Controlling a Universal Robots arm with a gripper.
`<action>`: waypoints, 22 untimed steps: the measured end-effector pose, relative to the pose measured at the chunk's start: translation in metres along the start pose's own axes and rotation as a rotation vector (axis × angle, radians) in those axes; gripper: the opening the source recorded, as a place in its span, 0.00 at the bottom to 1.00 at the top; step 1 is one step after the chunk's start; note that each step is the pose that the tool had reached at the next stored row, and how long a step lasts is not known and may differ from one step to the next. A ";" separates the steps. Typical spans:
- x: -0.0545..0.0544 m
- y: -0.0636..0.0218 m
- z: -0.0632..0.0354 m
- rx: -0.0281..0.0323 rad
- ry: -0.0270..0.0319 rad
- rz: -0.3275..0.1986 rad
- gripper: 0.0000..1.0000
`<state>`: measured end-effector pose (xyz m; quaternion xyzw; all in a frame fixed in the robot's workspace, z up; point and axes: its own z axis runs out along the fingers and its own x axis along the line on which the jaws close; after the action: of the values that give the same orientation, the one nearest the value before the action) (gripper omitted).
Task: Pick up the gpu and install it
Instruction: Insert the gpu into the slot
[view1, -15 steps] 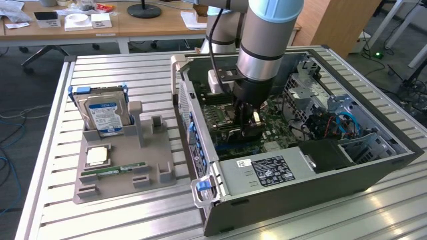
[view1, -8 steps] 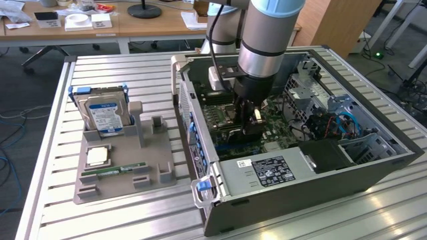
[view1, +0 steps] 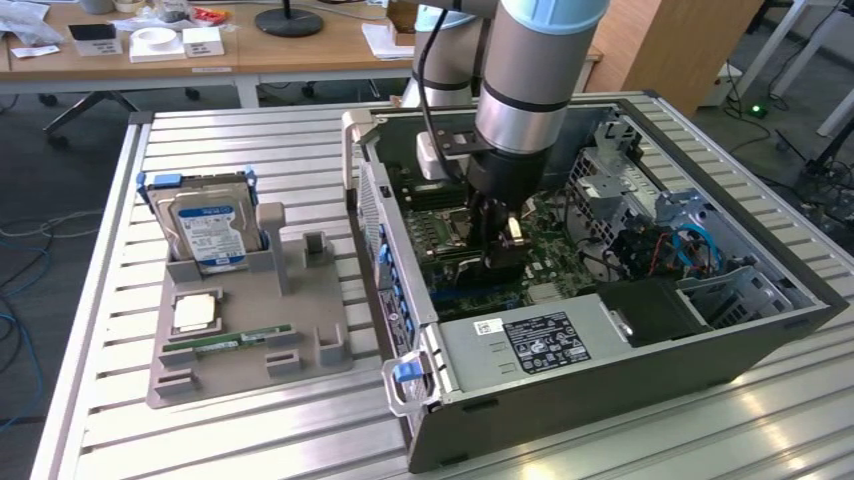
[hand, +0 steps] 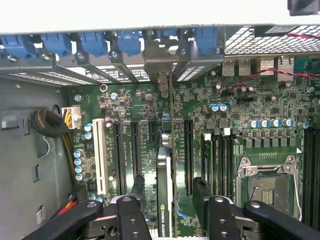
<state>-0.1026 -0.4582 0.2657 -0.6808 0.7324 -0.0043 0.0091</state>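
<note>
Sitting edge-on in a slot on the motherboard (hand: 235, 100), the gpu (hand: 165, 195) looks seated, with its bracket end up against the rear openings of the case (view1: 641, 385). I'd say the install step is basically at its tail end. The gripper (hand: 169, 181) straddles the card with its fingers (hand: 200, 192) spread wide, one on each side, not touching it and holding nothing. Any move from here calls for going straight, without nudging the card.

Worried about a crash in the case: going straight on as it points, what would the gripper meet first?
Probably the motherboard: the open gripper straddles the gpu, its fingers pointing at the slots beside it. Depth is unclear; the card's upper edge could stop it first.
</note>
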 end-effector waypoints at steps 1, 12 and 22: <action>0.000 0.0001 0.0001 0.0000 0.0000 0.000 0.51; -0.003 0.0005 0.0058 0.0000 -0.0001 0.001 0.51; -0.004 0.0006 0.0073 0.0000 0.0000 0.000 0.51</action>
<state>-0.1027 -0.4540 0.2585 -0.6807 0.7325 -0.0043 0.0091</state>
